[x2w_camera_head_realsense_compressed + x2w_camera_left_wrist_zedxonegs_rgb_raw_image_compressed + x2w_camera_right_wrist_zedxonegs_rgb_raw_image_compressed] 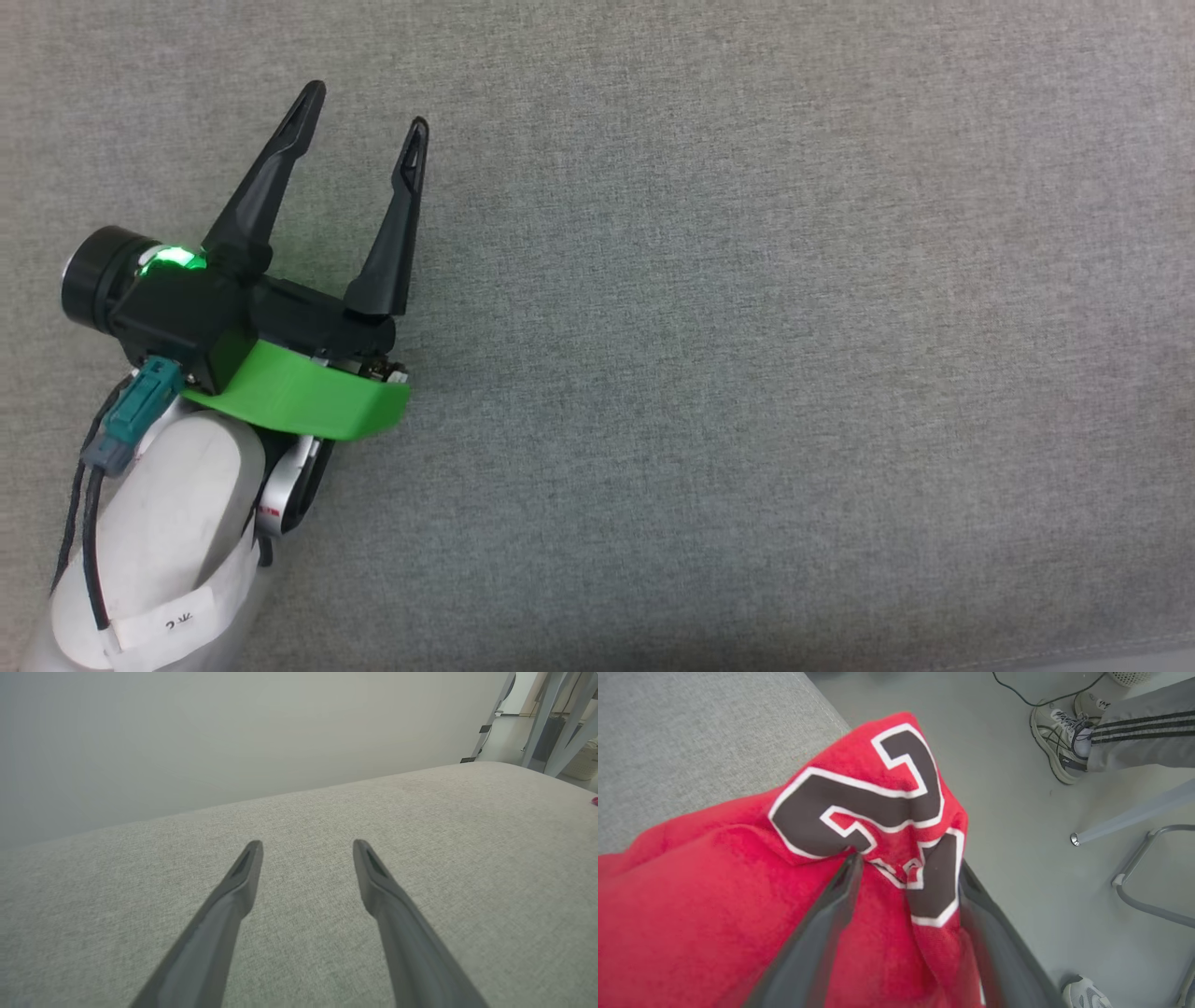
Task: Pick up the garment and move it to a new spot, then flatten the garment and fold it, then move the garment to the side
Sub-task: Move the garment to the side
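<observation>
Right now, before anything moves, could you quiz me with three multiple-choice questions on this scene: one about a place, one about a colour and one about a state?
1. Where is the red jersey shirt with its black number print?
A. On the floor beside the shoes
B. Between the two dark fingers of the right tool, by the edge of the grey fabric surface
C. Draped over a chair frame

2. What colour edges the black number print?
A. Yellow
B. White
C. Blue

3. How does the left tool stand?
A. Shut on cloth
B. Shut, empty
C. Open, holding nothing

Answers:
1 B: the right wrist view shows red cloth lying between those fingers.
2 B: a white line runs round the digits.
3 C: the head view shows its fingers apart over the grey fabric, with nothing between them.
</observation>
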### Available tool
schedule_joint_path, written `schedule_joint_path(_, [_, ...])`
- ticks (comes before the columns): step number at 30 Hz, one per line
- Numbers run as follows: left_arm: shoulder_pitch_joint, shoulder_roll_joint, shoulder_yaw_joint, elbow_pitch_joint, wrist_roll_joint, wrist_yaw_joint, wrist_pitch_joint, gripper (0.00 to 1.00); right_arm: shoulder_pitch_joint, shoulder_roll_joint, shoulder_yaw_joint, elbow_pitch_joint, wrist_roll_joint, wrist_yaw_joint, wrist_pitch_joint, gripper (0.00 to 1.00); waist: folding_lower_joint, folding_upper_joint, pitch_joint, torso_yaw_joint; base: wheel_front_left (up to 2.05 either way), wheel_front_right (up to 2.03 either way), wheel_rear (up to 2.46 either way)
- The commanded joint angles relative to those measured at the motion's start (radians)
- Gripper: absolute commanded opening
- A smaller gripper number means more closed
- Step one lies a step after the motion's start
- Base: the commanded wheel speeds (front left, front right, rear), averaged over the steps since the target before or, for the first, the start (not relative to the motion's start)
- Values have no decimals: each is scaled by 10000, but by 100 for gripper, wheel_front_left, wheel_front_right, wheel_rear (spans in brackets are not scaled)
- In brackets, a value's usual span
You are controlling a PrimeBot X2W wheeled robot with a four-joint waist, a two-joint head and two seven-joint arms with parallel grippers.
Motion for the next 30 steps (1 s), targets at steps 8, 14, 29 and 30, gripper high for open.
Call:
schedule_joint_path(8, [155,-360,-27,492,-106,21,-218,100,298,-398,-113,586,-1052,-7,-2014,100,-2,-1,-1115,205,0,0,0])
schedule_joint_path(14, [866,-684,126,1050,-266,241,-289,100,919,-396,515,861,-910,-7,-3696,100,-2,-1,-2277,242,0,0,0])
schedule_joint_path(29, [2521,-1587,963,1965,-237,535,-321,100,3281,1486,2845,384,528,-7,-6888,100,-2,-1,-4371,718,0,0,0])
schedule_joint_path(30, [2589,-1625,1018,2008,-211,528,-321,100,3439,1647,2963,270,604,-7,-7015,100,-2,-1,-4455,760,0,0,0])
